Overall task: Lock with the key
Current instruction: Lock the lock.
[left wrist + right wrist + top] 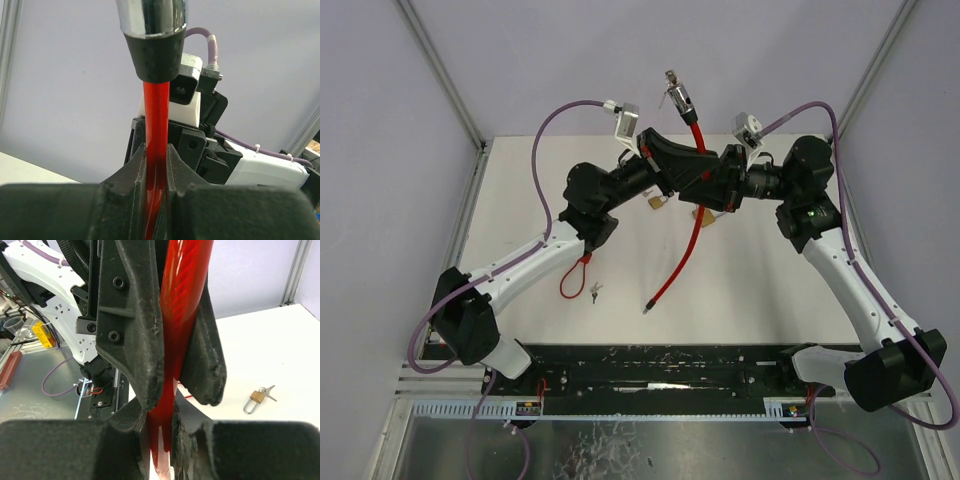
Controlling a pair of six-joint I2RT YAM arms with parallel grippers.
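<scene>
A red cable lock [698,135] is held upright over the table's far half. Its black and chrome head [679,97] is on top, with a small metal piece sticking out that may be the key. Its loose end [647,308] hangs down. My left gripper [692,160] is shut on the cable just below the head [155,45], and the cable [156,115] runs between its fingers, gripper [156,165]. My right gripper [718,182] is shut on the same cable [185,290] right beneath it, gripper [162,427]. The left gripper's fingers [135,330] show there.
Two brass padlocks [658,201] [705,216] lie on the white table under the grippers; one padlock [256,399] has keys on it. A thin red loop [575,277] with small keys [595,292] lies to the front left. Walls enclose the table [770,290].
</scene>
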